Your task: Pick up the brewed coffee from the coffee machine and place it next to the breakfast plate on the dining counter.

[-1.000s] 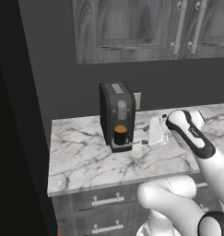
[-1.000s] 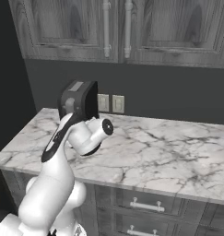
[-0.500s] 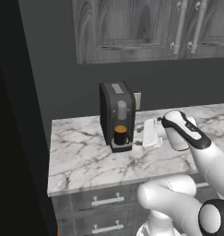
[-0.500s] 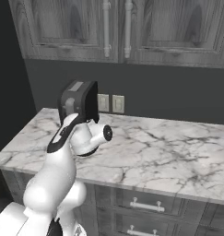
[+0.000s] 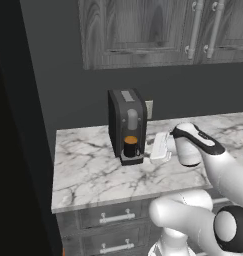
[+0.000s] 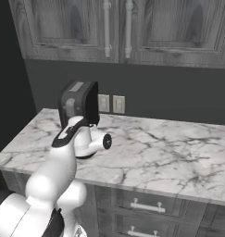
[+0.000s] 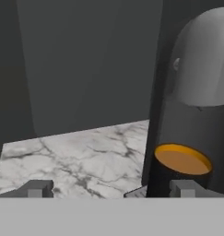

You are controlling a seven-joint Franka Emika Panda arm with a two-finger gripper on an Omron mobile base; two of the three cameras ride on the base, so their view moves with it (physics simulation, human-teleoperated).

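Approaching for the pick: I judge this the reach-in step, mug not yet held. In the hand view the two fingers [image 7: 38,188] stand apart, open, with nothing between them; one tip sits low by the marble, the other low in front of the brewed coffee [image 7: 182,160]. From the left base view the gripper [image 5: 159,148] is level with the mug, just beside the machine's open side and not touching it as far as I can tell.

The brewed coffee [image 5: 130,146] sits upright on the drip tray of the coffee machine [image 5: 125,121], under the spout, toward the back left corner of the surface [image 5: 88,170].

Next move, my estimate: shift sideways so the mug centres between the fingers, advance, then close. Spout overhang leaves little headroom; lift only after drawing out.
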